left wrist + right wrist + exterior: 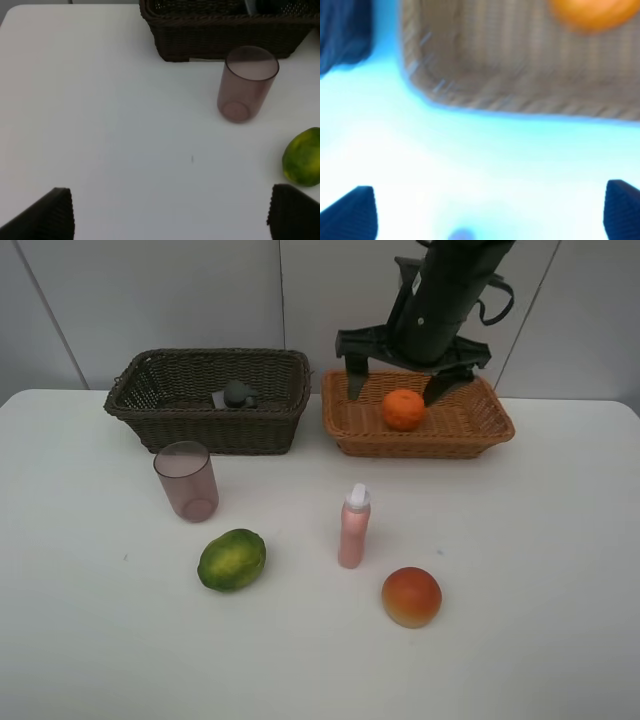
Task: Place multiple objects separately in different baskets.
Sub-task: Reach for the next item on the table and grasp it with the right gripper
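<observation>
The orange lies in the light orange-tan basket. My right gripper hangs open just above it, one finger on each side and nothing held. A dark bottle lies in the dark brown basket. On the table stand the pink cup and the slim pink bottle, with the green fruit and the red-orange fruit nearer the front. My left gripper is open over bare table, short of the cup and green fruit.
The right wrist view is blurred; it shows the tan basket's wall, the orange and white table. The dark basket's wall stands just behind the cup. A white wall runs behind both baskets.
</observation>
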